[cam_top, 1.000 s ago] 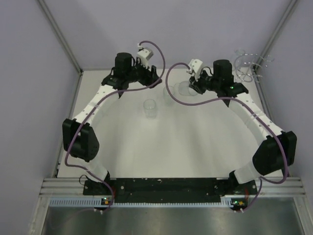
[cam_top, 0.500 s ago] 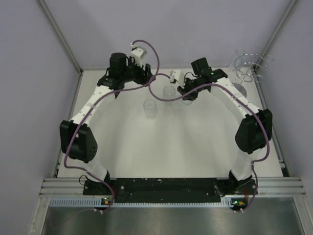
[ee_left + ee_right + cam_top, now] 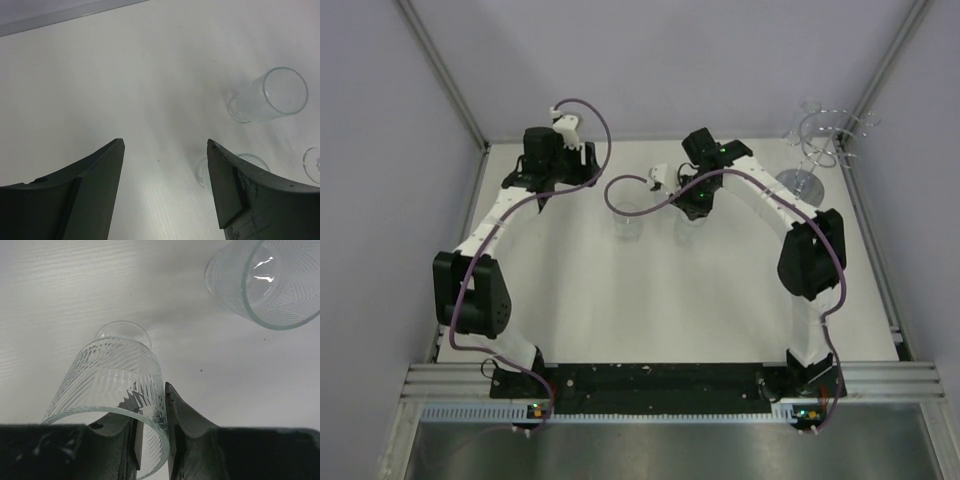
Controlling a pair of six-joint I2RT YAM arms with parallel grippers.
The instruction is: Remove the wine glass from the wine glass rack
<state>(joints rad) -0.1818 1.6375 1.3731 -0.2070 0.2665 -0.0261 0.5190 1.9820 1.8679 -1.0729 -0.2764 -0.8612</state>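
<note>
While the left tool [image 3: 164, 145] hangs open and empty, the right tool [image 3: 152, 415] grips the rim of the clear patterned wine glass [image 3: 117, 380], long axis pointing away from it toward the white table [image 3: 60, 290], well apart from the silver wire rack [image 3: 817, 140] at its right.

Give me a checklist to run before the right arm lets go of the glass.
1. Grip: right gripper pinches the wine glass wall at the rim, one finger inside and one outside: ok.
2. Clearance: wine glass well away from the rack: ok.
3. Support: foot resting flat on the table: cannot tell.
4. Neighbour: second glass stands apart from it: ok.
5. Other arm: left gripper open, empty, off to the side: ok.
</note>
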